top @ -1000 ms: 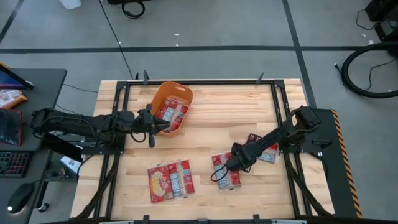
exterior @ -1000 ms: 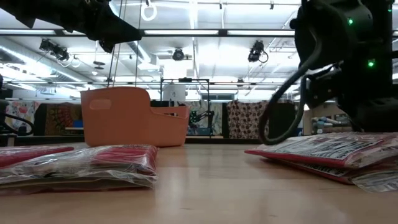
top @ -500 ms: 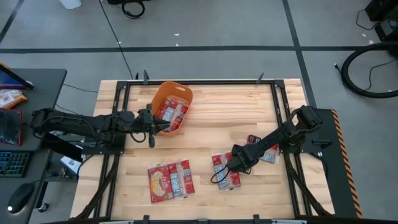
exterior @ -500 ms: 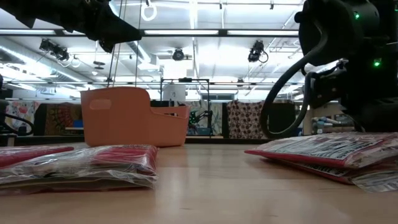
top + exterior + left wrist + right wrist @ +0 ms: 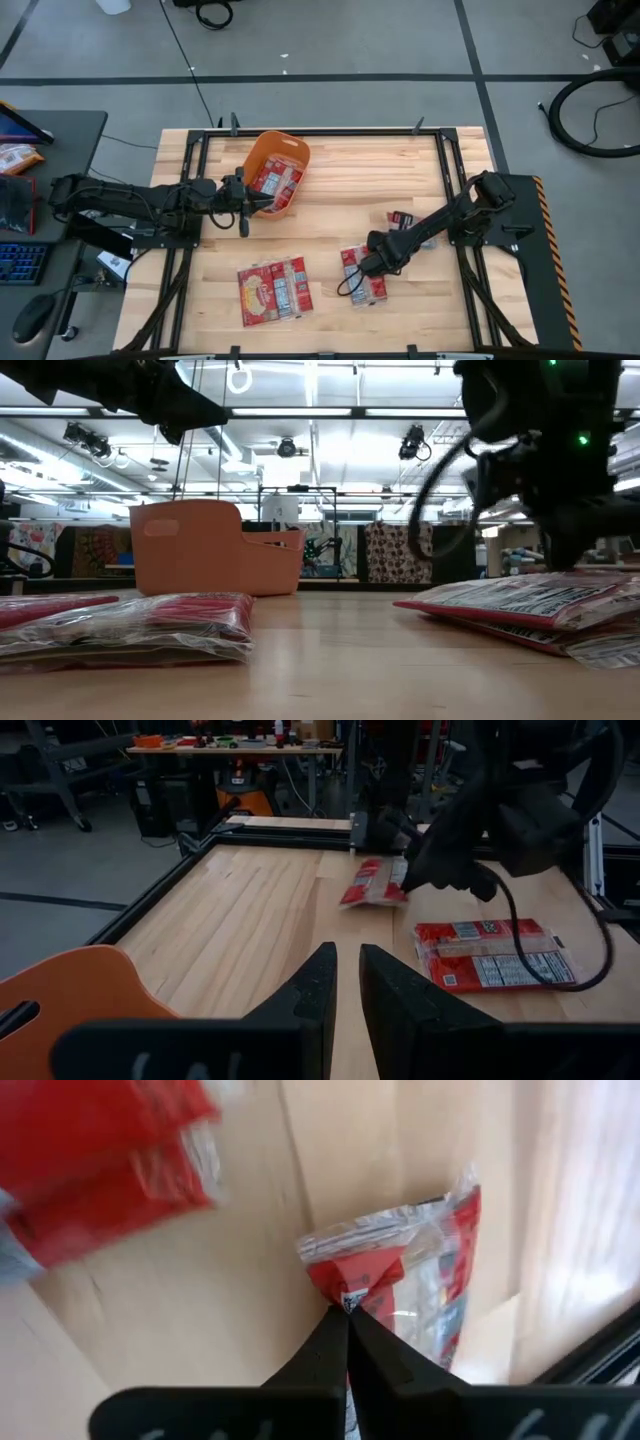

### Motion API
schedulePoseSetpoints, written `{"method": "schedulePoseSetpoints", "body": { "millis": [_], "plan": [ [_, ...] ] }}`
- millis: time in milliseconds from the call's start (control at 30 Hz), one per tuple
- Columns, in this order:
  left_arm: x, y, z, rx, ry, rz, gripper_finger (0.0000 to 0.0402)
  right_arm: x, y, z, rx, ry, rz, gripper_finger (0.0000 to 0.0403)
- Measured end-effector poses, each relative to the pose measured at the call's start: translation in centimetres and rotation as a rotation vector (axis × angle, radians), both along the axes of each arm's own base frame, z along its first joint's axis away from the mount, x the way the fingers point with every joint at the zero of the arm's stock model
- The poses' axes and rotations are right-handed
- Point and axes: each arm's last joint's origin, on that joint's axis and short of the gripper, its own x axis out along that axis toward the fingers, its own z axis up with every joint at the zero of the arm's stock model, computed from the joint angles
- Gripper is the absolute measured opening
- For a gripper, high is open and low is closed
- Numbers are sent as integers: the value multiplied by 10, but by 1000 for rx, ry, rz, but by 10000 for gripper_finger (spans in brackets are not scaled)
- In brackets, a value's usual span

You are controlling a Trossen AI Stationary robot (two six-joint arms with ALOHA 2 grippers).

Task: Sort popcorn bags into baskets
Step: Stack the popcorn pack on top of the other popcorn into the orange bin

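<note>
The pale wooden table carries the orange plastic tub, with red flat popcorn packets inside. The left gripper waits beside the tub, nearly closed, grasping nothing. The right gripper is clenched on the corner of one red packet.

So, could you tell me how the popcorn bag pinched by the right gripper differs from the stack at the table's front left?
The pinched bag is a single packet, crumpled where the shut right gripper grips its edge; the front-left stack is several bags lying flat side by side, untouched. The pinched bag sits on the right side of the table, the stack on the left. Both are red packets with pale panels.
</note>
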Motion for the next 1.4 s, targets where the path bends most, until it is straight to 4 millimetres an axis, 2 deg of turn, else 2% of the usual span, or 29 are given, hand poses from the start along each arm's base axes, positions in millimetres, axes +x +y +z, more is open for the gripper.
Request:
{"method": "schedulePoseSetpoints", "body": {
  "millis": [267,600,767,1133,1400],
  "plan": [
    [0,0,0,0,1,0,52,12,2,25,-106,-47,59,4],
    [0,0,0,0,0,0,52,22,3,40,-194,-116,139,2],
    [0,0,0,0,0,0,52,32,4,55,-271,-173,203,2],
    [0,0,0,0,0,0,52,64,5,107,-456,-355,349,2],
    [0,0,0,0,0,0,52,90,-8,119,-473,-449,437,2]
  ]
}}
